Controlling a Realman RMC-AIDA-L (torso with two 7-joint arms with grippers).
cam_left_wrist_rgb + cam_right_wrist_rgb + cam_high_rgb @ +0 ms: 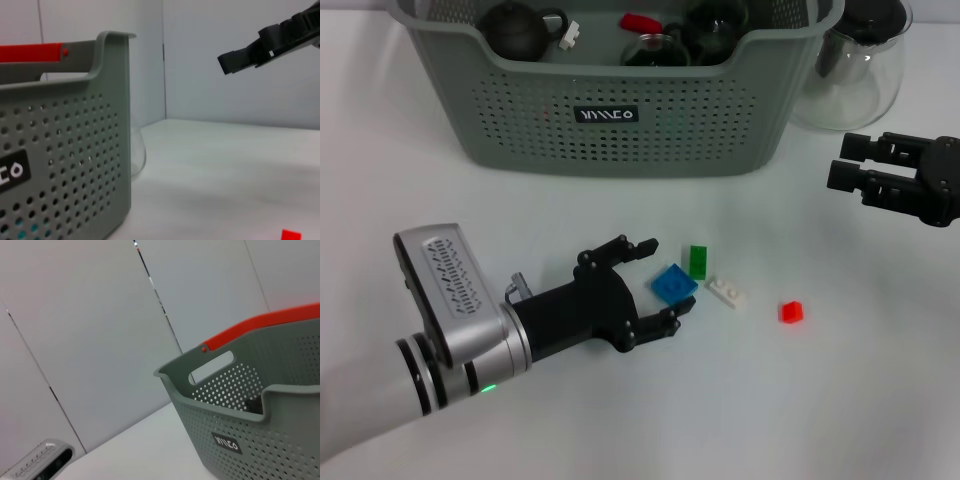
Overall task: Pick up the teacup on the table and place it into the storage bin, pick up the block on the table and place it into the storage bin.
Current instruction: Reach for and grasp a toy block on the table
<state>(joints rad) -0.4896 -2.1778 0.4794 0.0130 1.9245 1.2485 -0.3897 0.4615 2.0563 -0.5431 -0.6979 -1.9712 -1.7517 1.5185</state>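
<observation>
A blue block [674,284] lies flat on the white table, between the spread fingers of my left gripper [665,279], which is open around it and low over the table. The grey-green storage bin [620,120] stands at the back, and its wall also fills the left wrist view [75,150] and the right wrist view [280,435]. No teacup shows on the table. Dark round vessels [515,30] sit inside the bin. My right gripper [847,162] hovers at the right, beside the bin, open by a narrow gap and holding nothing.
A green block [698,261], a white block [728,292] and a red block [790,311] lie just right of the blue one. A clear glass jug [850,70] with a dark lid stands at the bin's right end. The bin has a red handle [260,325].
</observation>
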